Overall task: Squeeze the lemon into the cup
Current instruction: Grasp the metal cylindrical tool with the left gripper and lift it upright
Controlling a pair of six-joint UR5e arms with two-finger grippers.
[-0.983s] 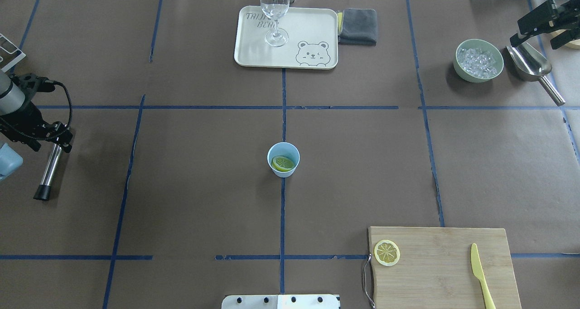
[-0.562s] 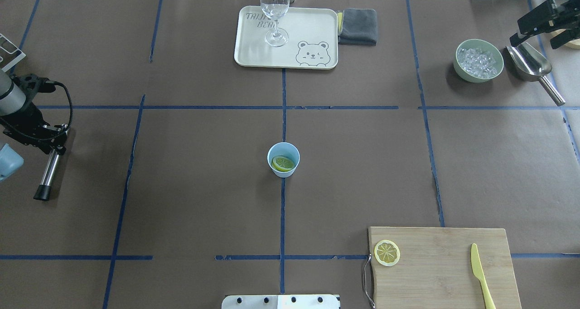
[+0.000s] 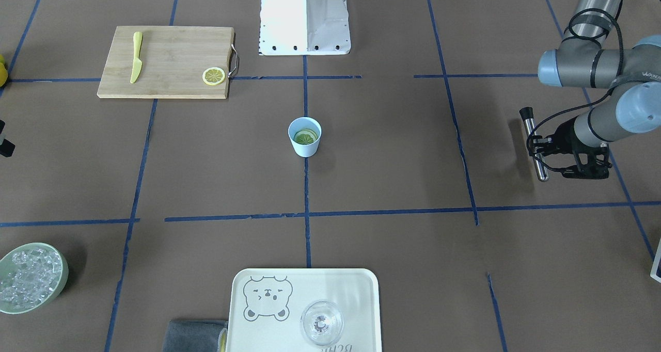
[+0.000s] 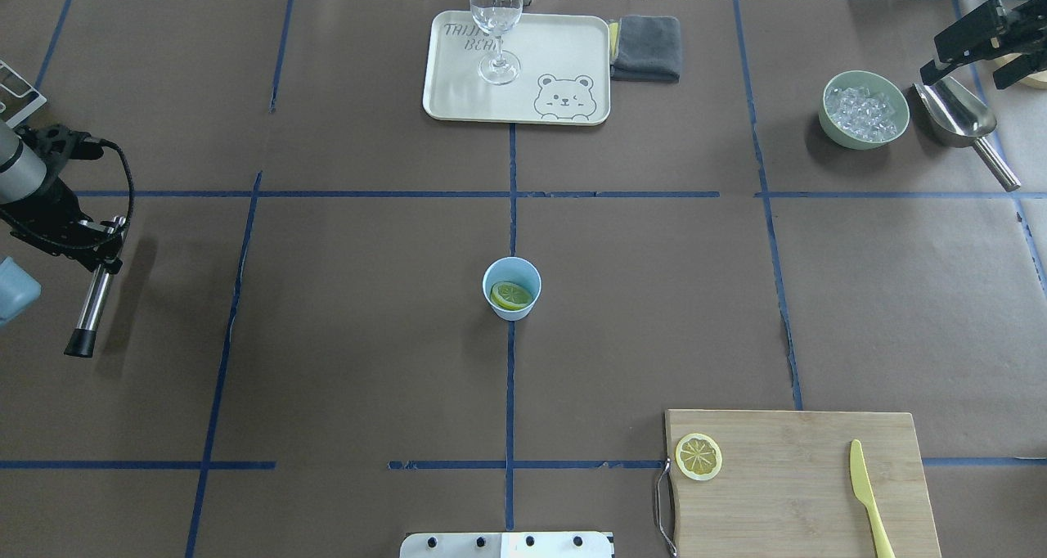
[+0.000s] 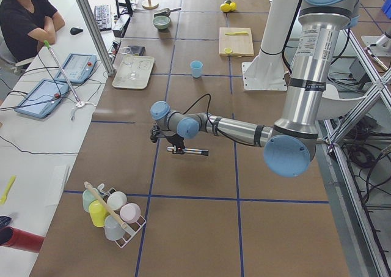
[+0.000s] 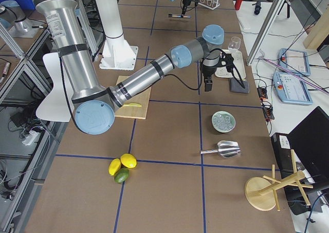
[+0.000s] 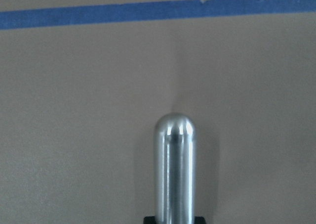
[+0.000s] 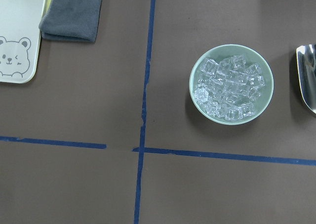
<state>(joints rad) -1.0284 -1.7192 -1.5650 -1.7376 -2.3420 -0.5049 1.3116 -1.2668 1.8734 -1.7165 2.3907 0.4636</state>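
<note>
The pale blue cup [image 4: 511,288] stands at the table's middle, and shows in the front view [image 3: 304,137] too. A lemon piece [image 4: 512,295] lies inside it, cut face up. A second lemon slice [image 4: 698,456] lies on the wooden cutting board [image 4: 793,492]. My left gripper [image 4: 96,243] is far left of the cup, shut on a metal rod with a black end [image 4: 88,304], held just above the table. The rod's rounded tip [image 7: 174,174] shows in the left wrist view. My right gripper [image 4: 973,51] is open and empty at the far right, above a metal scoop [image 4: 957,116].
A pale green bowl of ice [image 4: 865,109] stands beside the scoop. A bear tray [image 4: 564,59] with a clear glass [image 4: 496,18] and a grey cloth [image 4: 646,47] are at the back. A yellow knife [image 4: 867,492] lies on the board.
My left gripper has risen slightly and moved towards the far side with the metal rod; the rod's shadow now lies apart from it. The right arm, the cup and the lemon have not moved.
</note>
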